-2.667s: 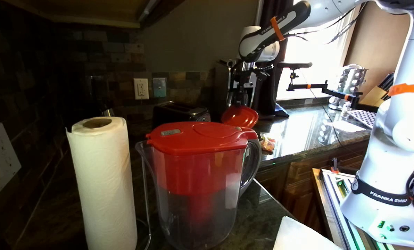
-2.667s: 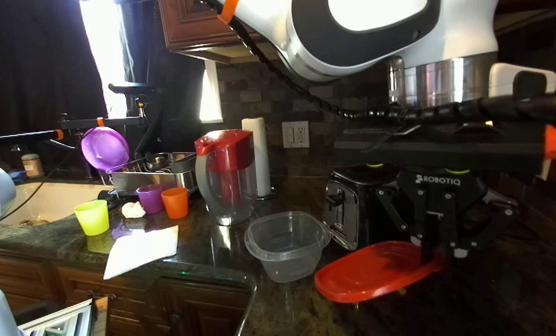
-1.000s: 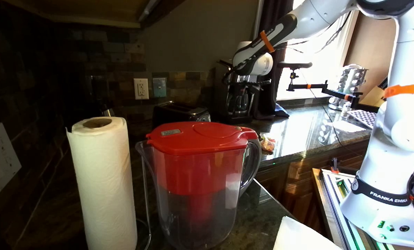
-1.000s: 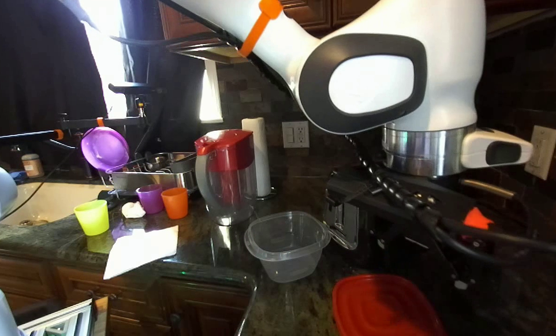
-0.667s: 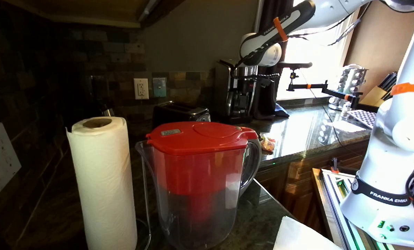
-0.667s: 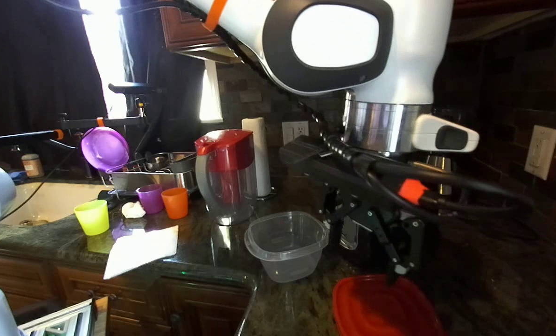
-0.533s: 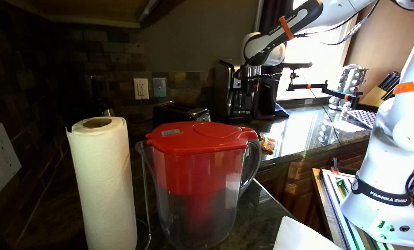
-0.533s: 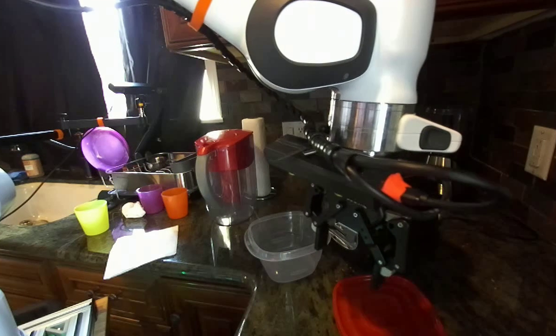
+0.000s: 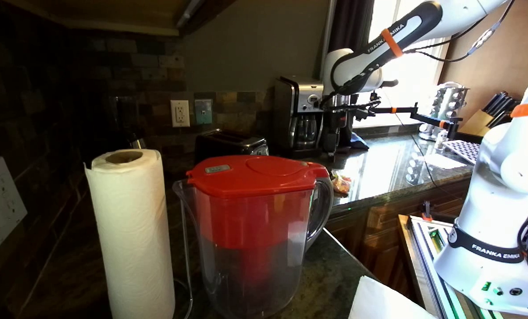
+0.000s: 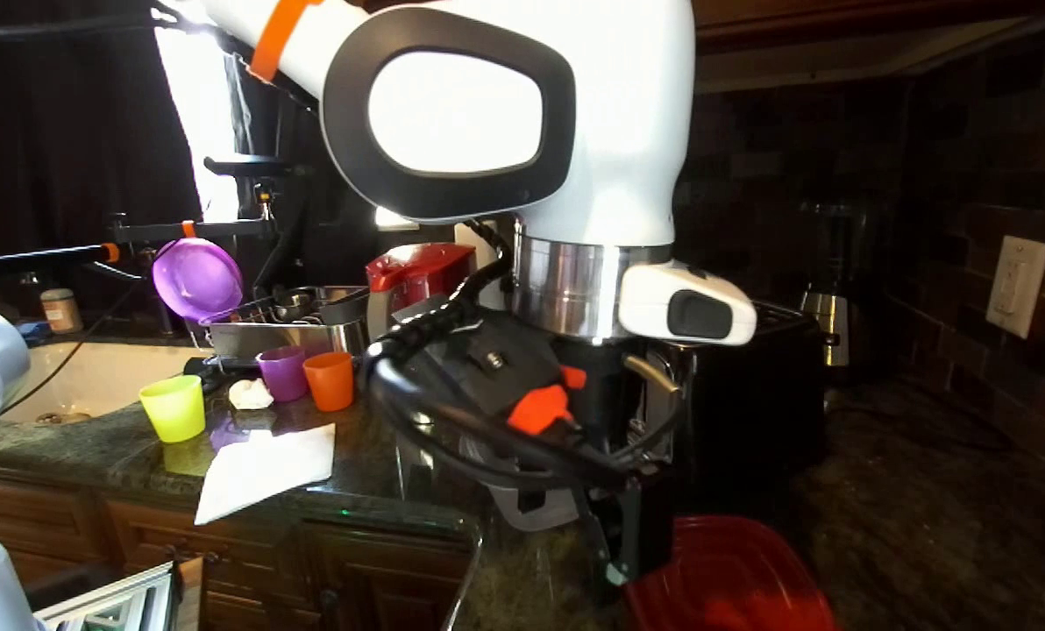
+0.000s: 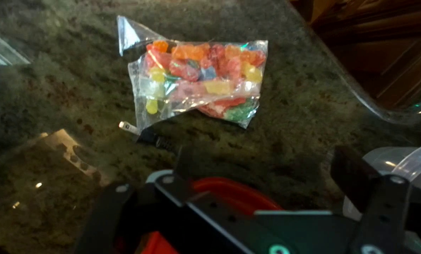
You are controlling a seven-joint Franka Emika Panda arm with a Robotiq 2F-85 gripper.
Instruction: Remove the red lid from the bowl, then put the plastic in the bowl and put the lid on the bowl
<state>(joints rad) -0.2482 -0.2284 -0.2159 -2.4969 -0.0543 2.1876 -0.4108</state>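
The red lid [image 10: 742, 578] lies flat on the dark counter in an exterior view. Part of its rim also shows beneath the arm in the wrist view. The uncovered bowl [image 10: 540, 513], clear and squarish, is mostly hidden behind the gripper there; its edge appears at the right of the wrist view. The plastic [image 11: 203, 77], a clear bag of colourful candy, rests on the counter ahead of the fingers; in an exterior view the plastic [image 9: 341, 184] sits behind the pitcher handle. My gripper [image 11: 263, 158] is open above the counter, with nothing between its fingers, between lid and bowl.
A clear pitcher with a red top [image 9: 255, 177] stands beside a paper towel roll [image 9: 131, 235]. The black toaster [image 10: 750, 412] is behind the arm. Coloured cups [image 10: 330, 381] and a white sheet [image 10: 268, 469] are farther left. A small cable connector [image 11: 148, 135] lies by the bag.
The gripper held the lid tilted near the toaster; it has let go and the lid now lies on the counter. The arm has since swung left towards the bowl in an exterior view.
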